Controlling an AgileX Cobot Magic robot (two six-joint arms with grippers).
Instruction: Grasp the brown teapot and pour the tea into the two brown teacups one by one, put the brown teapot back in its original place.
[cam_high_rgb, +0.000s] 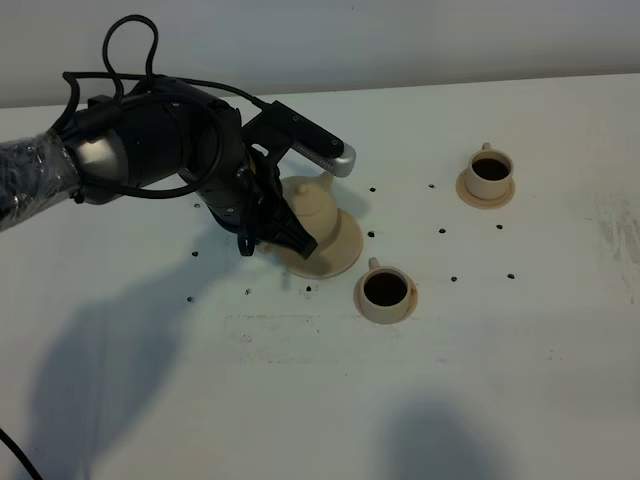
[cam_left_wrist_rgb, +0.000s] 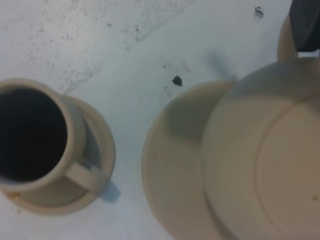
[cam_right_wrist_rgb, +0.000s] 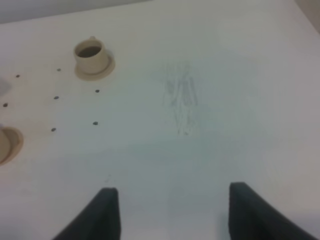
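The brown teapot (cam_high_rgb: 312, 205) stood on its round tray (cam_high_rgb: 340, 252) near the middle of the white worktop (cam_high_rgb: 500, 380), just left of the nearer teacup (cam_high_rgb: 385, 291). In the high view its spout end seemed to point up and away toward the far edge, with the handle side toward the left arm, so its spout-to-handle line ran roughly near-left to far-right; the arm hid too much to be sure. The left tool (cam_high_rgb: 285, 235) was pressed against the pot's near-left side with its fingers together, clamped on the brown teapot at what looked like the handle. In the left wrist view the pot's body (cam_left_wrist_rgb: 270, 165) sat on the tray (cam_left_wrist_rgb: 170, 170), beside a teacup (cam_left_wrist_rgb: 32, 137) full of dark liquid on its saucer (cam_left_wrist_rgb: 102, 155).

The farther teacup (cam_high_rgb: 490, 172) stood on its saucer well to the right, handle toward the far edge, also dark inside. The right tool (cam_right_wrist_rgb: 170, 215) hung over bare worktop, its dark fingers (cam_right_wrist_rgb: 105, 212) showing apart at the picture's edge, gripping nothing.
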